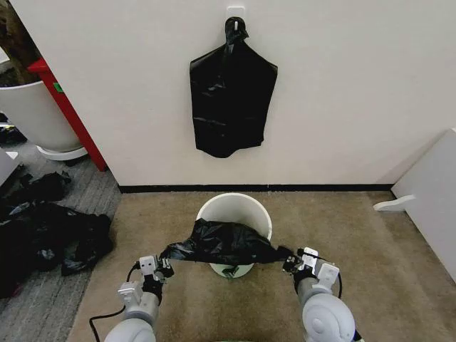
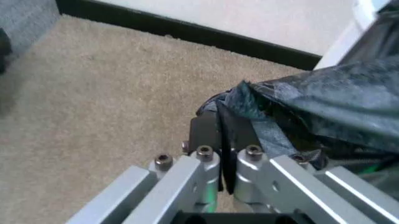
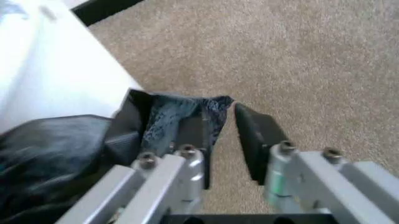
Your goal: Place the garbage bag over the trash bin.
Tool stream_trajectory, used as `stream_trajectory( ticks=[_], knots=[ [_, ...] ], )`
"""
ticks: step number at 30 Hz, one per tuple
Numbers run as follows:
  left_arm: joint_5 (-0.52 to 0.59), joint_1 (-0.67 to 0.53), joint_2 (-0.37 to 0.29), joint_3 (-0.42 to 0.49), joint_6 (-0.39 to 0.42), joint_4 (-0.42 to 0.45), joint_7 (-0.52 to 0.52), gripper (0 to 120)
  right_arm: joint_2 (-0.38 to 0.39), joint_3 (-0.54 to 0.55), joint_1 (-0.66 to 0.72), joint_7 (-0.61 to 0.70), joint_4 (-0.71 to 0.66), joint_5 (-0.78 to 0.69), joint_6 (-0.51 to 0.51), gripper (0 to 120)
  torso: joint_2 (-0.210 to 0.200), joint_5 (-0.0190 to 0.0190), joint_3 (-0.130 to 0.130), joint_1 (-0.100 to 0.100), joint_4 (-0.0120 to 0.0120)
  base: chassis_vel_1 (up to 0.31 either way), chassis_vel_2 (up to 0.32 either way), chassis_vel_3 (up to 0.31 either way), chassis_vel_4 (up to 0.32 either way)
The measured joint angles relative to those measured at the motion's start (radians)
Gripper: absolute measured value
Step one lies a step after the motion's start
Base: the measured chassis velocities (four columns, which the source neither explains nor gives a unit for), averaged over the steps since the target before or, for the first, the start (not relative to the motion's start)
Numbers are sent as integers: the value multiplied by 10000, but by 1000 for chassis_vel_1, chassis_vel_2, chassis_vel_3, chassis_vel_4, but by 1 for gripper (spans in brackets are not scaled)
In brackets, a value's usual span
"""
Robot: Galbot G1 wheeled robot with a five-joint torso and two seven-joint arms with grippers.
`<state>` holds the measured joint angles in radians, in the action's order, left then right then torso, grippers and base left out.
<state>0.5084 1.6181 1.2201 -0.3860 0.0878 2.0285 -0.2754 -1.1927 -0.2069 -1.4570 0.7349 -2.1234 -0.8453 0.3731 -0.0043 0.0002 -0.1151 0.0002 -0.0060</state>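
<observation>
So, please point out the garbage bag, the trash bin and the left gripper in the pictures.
garbage bag [image 1: 222, 244]: head view, middle of its stretched black plastic.
trash bin [image 1: 235, 201]: head view, far white rim.
left gripper [image 1: 165, 265]: head view, between its fingertips, at the bag's edge.

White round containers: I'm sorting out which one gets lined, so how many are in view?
2. The trash bin stands on the carpet by the wall, under the garbage bag. A larger tub sits at far left. Others may be hidden.
</observation>
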Motion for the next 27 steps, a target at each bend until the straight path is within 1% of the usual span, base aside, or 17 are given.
stream_trajectory(
  ticks=[3, 5, 6, 10, 11, 12, 13, 18, 19, 21, 22, 25, 26, 27],
  knots=[
    [-377, 363, 20, -44, -206, 271, -6, 18, 81, 13, -262, 189, -425, 235, 80, 31, 0, 0, 0, 0, 1, 0, 0, 0, 0],
    [-517, 445, 29, -55, -272, 332, -7, 19, 106, 16, -340, 272, -567, 350, 91, 33, 0, 0, 0, 0, 1, 0, 0, 0, 0],
    [-802, 558, 54, -76, -410, 424, -7, 26, 139, 18, -461, 397, -784, 509, 95, 39, 0, -2, 0, 0, 1, 0, 0, 0, 0],
    [-1364, 722, 76, -143, -694, 729, 12, 41, 231, 12, -890, 671, -1668, 987, 124, 56, 0, -1, 0, 0, 0, 0, 0, 0, 0],
    [-1419, 745, 74, -153, -710, 812, 13, 46, 247, 6, -1006, 650, -1893, 1110, 146, 59, 0, -1, 1, 0, 0, 0, 0, 0, 0],
    [-1419, 745, 74, -153, -710, 812, 13, 46, 247, 6, -1006, 650, -1893, 1110, 146, 59, 0, -1, 1, 0, 0, 0, 0, 0, 0],
    [-1507, 773, 64, -170, -731, 891, 14, 51, 258, 0, -1144, 580, -2184, 1271, 162, 65, 0, -1, 1, 0, 0, 0, 0, 0, 0],
    [-2094, 974, 6, -293, -1044, 1151, 16, 71, 365, 78, -1604, -157, -3104, 2343, 134, 86, 0, -1, 1, 0, 0, 0, 0, 0, 0],
    [-2094, 974, 6, -293, -1044, 1151, 16, 71, 365, 78, -1604, -157, -3104, 2343, 134, 86, 0, -1, 1, 0, 0, 0, 0, 0, 0],
    [-2157, 1044, -26, -314, -1067, 1310, 27, 79, 445, 108, -1723, -649, -3296, 2666, 13, 93, 0, -1, 1, 0, 0, 0, 0, 0, 0],
    [-2197, 1077, -48, -320, -1069, 1399, 59, 84, 497, 73, -1772, -1093, -3346, 2843, -52, 97, 0, -1, 1, 0, 0, 0, 0, 0, 0],
    [-2426, 1106, -79, -285, -1058, 1516, 317, 95, 615, -19, -1703, -2136, -3142, 3473, -322, 100, 0, -1, 1, 0, 1, 0, 0, 0, 0],
    [-2426, 1106, -79, -285, -1058, 1516, 317, 95, 615, -19, -1703, -2136, -3142, 3473, -322, 100, 0, -1, 1, 0, 1, 0, 0, 0, 0],
    [-2569, 1127, -81, -262, -1054, 1517, 445, 98, 655, -24, -1693, -2534, -3002, 3809, -446, 100, 0, 0, 0, 0, 1, 0, 0, 0, 0]
  ],
)
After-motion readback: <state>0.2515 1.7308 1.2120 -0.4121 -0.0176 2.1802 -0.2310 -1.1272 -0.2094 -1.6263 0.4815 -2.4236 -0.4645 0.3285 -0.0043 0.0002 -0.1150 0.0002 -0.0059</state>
